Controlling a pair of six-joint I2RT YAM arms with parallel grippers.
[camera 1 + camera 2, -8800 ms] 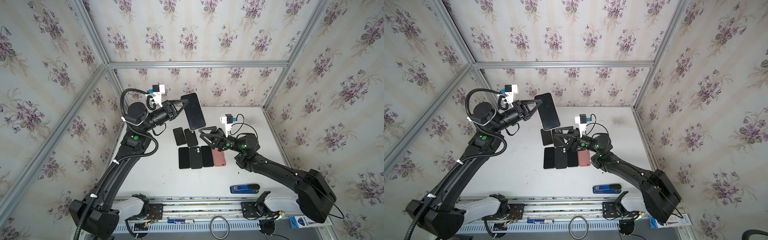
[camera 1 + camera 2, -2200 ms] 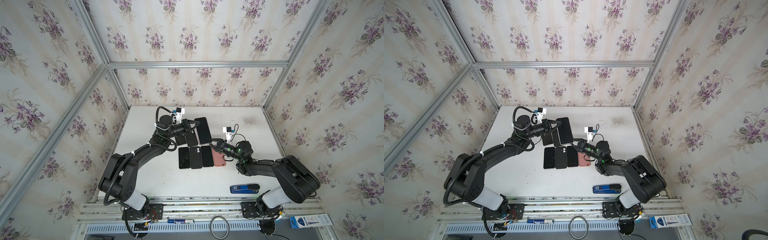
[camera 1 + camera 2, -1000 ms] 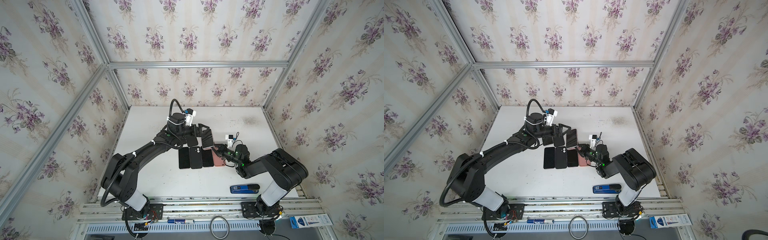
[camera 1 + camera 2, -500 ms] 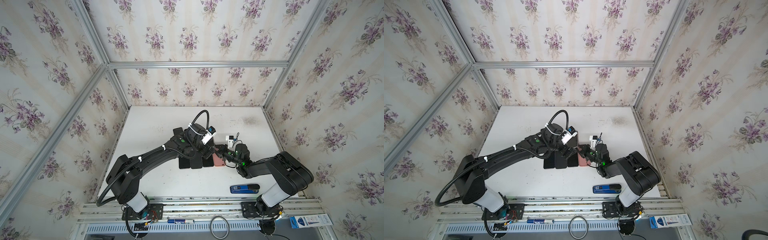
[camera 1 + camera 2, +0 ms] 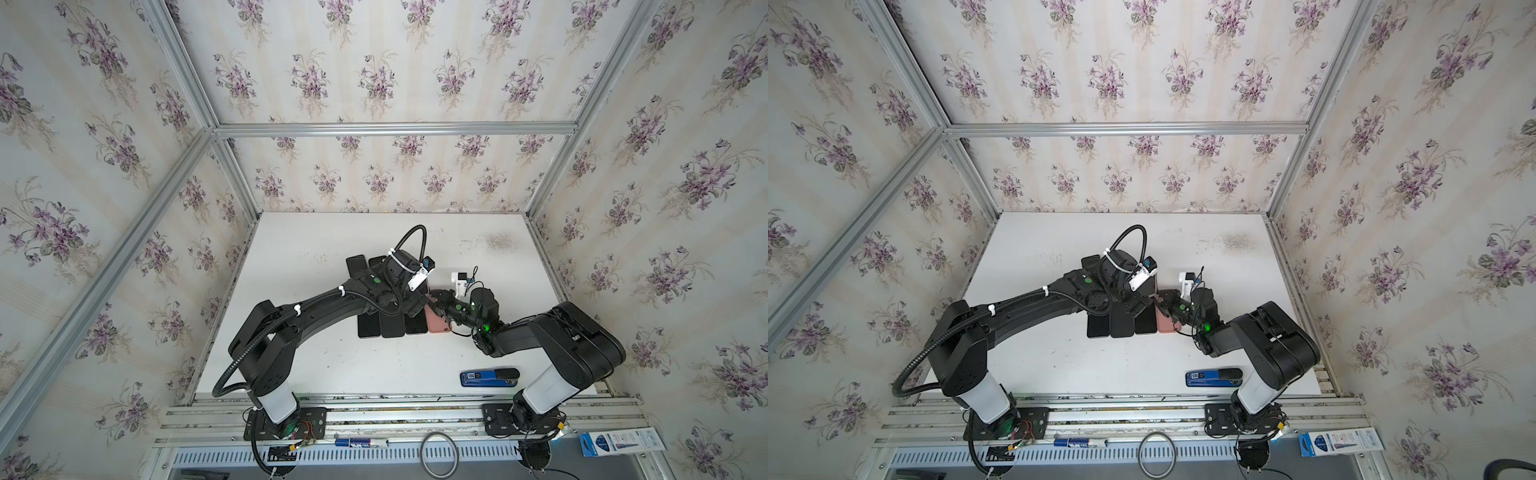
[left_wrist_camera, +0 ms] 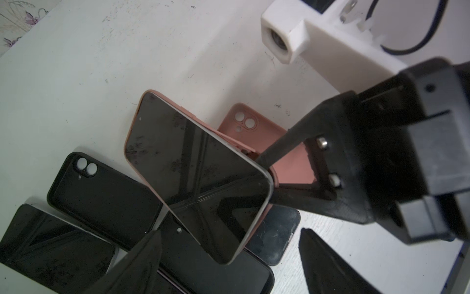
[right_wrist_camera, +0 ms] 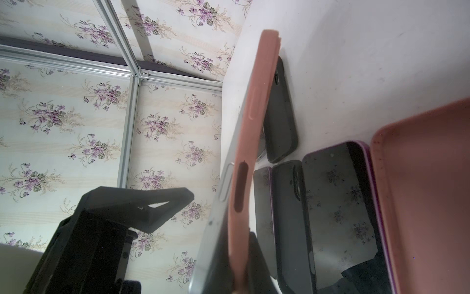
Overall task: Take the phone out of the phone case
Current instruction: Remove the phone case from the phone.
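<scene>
Extraction incomplete: phone (image 6: 198, 178) hangs tilted above the table (image 6: 76, 63), one corner sprung from the pink phone case (image 7: 254, 101) pinched in the right gripper (image 6: 268, 178), while the left gripper (image 6: 230, 230) straddles it, spread wide, gripping nothing.

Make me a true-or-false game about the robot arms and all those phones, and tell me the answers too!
1. The right gripper is pinching the pink phone case. True.
2. The left gripper is squeezing the phone tight. False: its jaws are wide open, one on each side of the phone's corner.
3. The phone is all the way out of its case. False: one end has popped out, and the other end sits inside the case.
4. A blue tool lies on the table, apart from the phones. True.
5. There is only one pink case. False: a second, empty pink case lies flat on the table.
</scene>
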